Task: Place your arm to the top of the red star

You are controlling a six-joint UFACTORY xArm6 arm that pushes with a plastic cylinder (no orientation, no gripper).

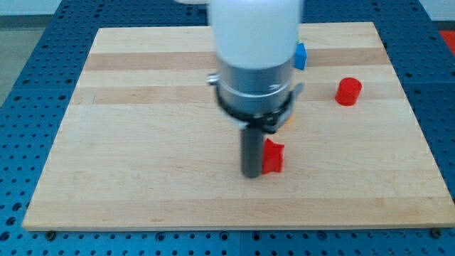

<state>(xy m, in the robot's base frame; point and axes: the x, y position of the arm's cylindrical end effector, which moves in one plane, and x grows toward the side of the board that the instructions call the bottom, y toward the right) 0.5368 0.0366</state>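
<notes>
Half-hidden red star [274,157] touches my tip [252,174]; blue block [301,56] partly hidden; no jaws visible.

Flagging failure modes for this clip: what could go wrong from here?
My tip sits against the view's left side of the red star-shaped block, so moving toward its top may drag or shove it. The arm's body hides a blue block and something orange behind it; sweeping upward could bump those.

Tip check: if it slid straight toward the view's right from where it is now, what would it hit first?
My tip sits just left of a red block, touching or nearly so. Sliding right, it would likely meet that block first. The red cylinder and blue block lie nearer the view's top, off that line.
</notes>
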